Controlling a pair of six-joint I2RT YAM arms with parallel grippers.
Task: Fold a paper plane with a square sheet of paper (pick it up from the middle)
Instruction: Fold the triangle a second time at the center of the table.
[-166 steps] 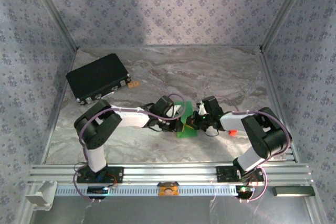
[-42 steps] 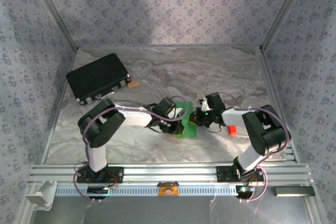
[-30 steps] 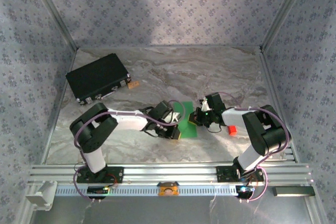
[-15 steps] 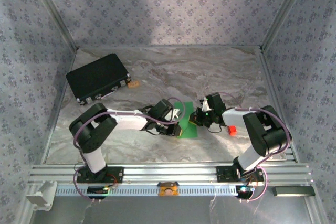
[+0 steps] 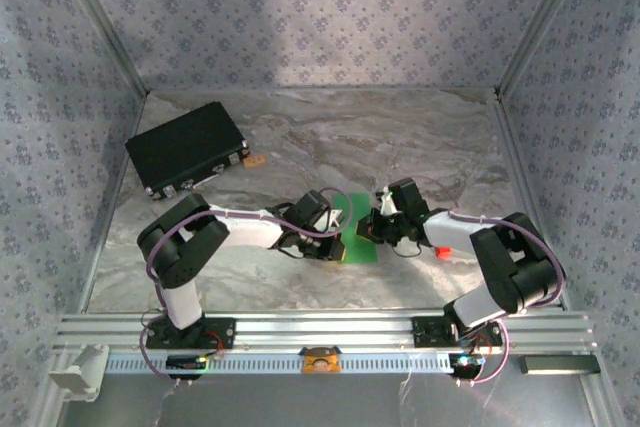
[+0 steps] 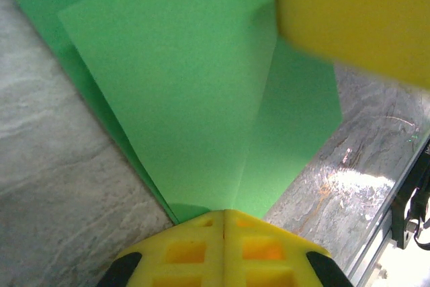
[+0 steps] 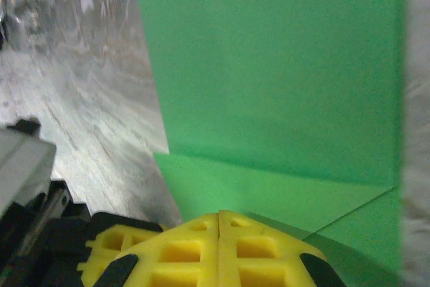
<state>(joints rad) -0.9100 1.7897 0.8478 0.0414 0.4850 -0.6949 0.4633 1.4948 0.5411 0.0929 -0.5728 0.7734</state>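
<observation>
The table [image 5: 400, 137] under me was a grey marbled slab. Far off on my left lay a black case [image 5: 186, 148], set askew, with a small tan piece [image 5: 255, 160] just beside its right-hand end. The green paper [image 5: 360, 249] lay mid-table, partly folded — and a red block [image 5: 441, 250] sat near it on my right.

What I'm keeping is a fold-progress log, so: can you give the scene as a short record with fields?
paper: square sheet of paper, green, partly folded, creases showing
left gripper: shut, tips at a crease on the paper's edge
right gripper: shut, tips at the paper
elsewhere: black case far left, red block right of the paper
surface: marbled table
</observation>
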